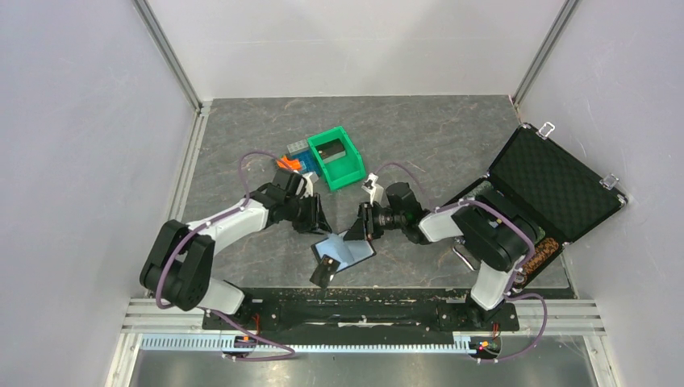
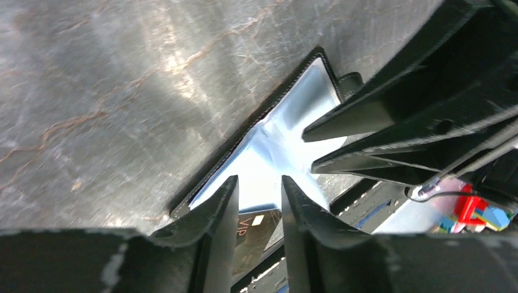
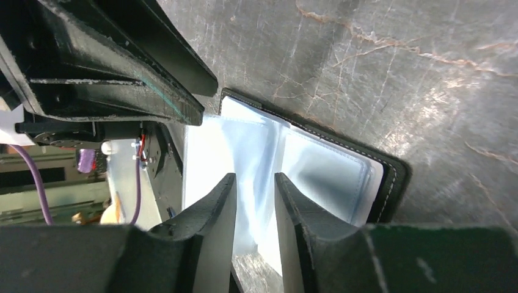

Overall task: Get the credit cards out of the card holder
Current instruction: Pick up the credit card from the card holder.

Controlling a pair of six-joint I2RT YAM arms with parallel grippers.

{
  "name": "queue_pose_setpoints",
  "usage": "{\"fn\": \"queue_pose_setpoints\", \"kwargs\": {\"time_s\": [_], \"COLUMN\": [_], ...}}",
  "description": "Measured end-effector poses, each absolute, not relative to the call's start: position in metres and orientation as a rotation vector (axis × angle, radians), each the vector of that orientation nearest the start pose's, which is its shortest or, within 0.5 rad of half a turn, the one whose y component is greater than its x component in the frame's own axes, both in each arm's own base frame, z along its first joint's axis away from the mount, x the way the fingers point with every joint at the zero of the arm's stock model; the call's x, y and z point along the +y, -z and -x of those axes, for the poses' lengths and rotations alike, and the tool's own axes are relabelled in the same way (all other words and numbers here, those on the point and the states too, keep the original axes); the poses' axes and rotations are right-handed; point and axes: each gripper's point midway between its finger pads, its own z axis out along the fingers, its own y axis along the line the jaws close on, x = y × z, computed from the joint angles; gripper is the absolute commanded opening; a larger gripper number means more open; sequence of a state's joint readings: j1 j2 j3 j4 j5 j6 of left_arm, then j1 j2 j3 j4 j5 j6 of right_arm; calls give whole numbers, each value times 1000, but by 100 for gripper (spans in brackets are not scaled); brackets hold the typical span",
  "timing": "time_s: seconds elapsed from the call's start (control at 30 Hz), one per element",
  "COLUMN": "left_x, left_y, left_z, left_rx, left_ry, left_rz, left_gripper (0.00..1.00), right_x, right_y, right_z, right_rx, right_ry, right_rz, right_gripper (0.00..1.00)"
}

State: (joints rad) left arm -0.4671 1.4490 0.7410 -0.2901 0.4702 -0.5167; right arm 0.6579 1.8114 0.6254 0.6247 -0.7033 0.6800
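We found the card holder (image 1: 348, 248) lying open on the table (image 1: 452, 153), clear sleeves up. One black credit card (image 1: 325, 271), marked VIP, stuck out past the holder's near-left end. We judged that card mostly freed but could not tell whether more remained inside. The left gripper (image 2: 259, 180) hovered at the holder's far-left edge, jaws a narrow gap apart and holding nothing; the right gripper (image 3: 254, 178) sat over the holder's sleeves, jaws likewise narrowly parted, though we could not tell if they pinched one.
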Motion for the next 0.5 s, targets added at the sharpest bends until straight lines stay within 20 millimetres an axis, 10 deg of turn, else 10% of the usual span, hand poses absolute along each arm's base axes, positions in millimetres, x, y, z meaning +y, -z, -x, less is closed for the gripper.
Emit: {"fn": "queue_pose_setpoints", "kwargs": {"time_s": [0.3,0.5], "left_x": [-182,-169], "left_y": [-75,-78], "left_z": [-233,-215], "left_rx": [2647,2623], "left_ry": [641,629], "left_rz": [50,121], "left_gripper": [42,32], "right_x": [316,315], "right_y": [-79,-76], "right_z": [-230,-204], "right_rx": [2241,2265], "right_ry": [-1274,-1229], "right_rz": [385,351], "right_gripper": [46,45]}}
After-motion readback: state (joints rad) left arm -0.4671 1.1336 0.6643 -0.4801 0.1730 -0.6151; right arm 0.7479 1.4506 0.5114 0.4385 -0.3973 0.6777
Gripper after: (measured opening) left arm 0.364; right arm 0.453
